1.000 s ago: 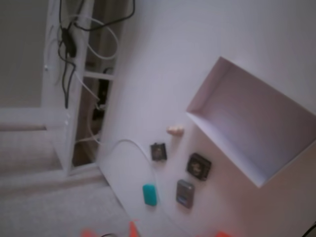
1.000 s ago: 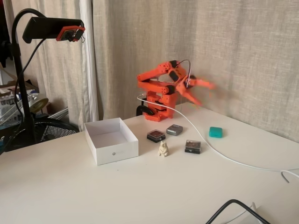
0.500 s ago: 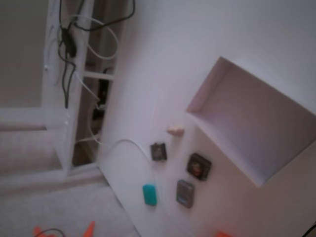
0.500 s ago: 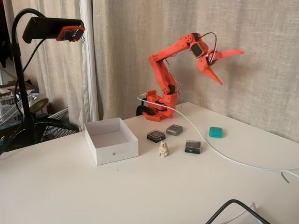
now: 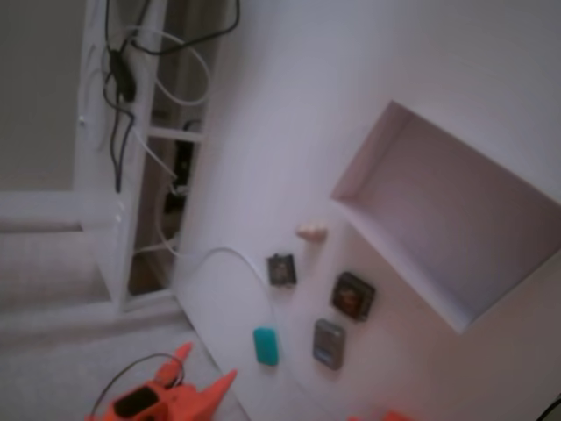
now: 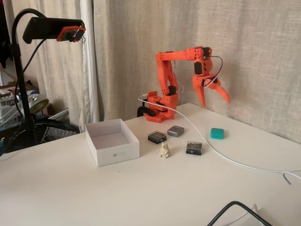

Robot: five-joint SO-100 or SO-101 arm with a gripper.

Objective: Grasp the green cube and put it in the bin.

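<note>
- Green cube (image 6: 217, 133) lies flat on the white table (image 6: 141, 188), right of the white cable (image 6: 221, 155) in a fixed view. In the high fixed view (image 5: 266, 346) its long axis runs roughly up-down the frame.
- Gripper (image 6: 214, 100) hangs in the air above and behind the cube — fingers spread wide, pointing down, holding nothing.
- Bin (image 6: 101, 150) sits well apart to the left, open top up.
- High fixed view is blurred; the arm (image 5: 166, 399) is cut off at the bottom edge, and the bin's (image 5: 351, 189) right corner at the frame edge.
</note>
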